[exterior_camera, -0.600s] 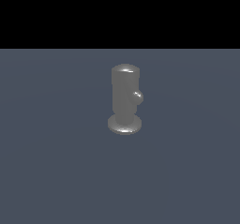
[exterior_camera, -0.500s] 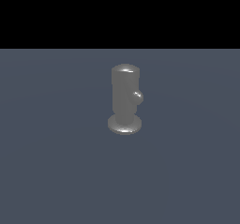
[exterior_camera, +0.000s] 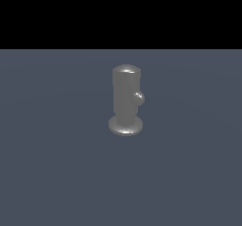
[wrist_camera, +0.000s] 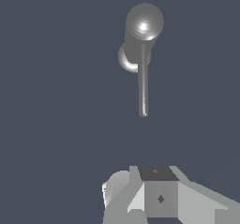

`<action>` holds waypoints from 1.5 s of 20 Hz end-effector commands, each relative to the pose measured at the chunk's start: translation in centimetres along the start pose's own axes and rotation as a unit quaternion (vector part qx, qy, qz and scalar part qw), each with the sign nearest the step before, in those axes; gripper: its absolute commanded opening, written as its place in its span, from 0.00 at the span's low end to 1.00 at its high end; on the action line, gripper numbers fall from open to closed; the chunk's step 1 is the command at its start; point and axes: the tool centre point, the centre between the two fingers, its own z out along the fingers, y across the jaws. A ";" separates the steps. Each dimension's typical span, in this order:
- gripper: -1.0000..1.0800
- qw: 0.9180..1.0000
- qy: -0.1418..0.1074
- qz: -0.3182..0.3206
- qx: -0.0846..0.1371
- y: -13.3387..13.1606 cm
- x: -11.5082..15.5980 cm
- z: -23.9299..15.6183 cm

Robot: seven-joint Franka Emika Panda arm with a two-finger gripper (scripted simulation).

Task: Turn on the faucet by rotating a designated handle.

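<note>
- Exterior view: the faucet (exterior_camera: 125, 97) stands alone on a flat blue-grey floor (exterior_camera: 52, 173), roughly at the middle of the visible floor, with a black band above the floor's far edge. No arm or gripper appears in this view.
- Exterior view: the handle (exterior_camera: 139, 98) shows only end-on, as a small round knob on the upper part of the cylinder, on the exterior view's right side.
- Wrist view: this camera looks down on the faucet (wrist_camera: 143, 26) from above, so the domed top reads as a bright round cap and part of the base disc peeks out beside it.
- Wrist view: here the handle (wrist_camera: 143, 85) shows its whole length, a thin straight rod with a rounded tip, running out from the cylinder toward the gripper.
- Wrist view: the gripper (wrist_camera: 157, 197) is seen only in part, as pale grey blocky shapes with a darker square face, at the picture's edge. Its fingertips are out of frame, so I cannot tell whether the jaws are spread or pressed together.
- The gripper hangs above the floor, well apart from the handle's tip, touching nothing, with bare floor between them.
- The faucet is upright, grey and metallic, with soft highlights on its dome and on the flared round base.
</note>
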 end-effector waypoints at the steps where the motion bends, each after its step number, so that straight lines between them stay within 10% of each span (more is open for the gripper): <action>1: 0.00 1.000 0.000 0.001 0.000 -0.1 0.1 1.3; 30: 0.00 1.000 0.004 0.012 0.001 -1.4 3.0 21.5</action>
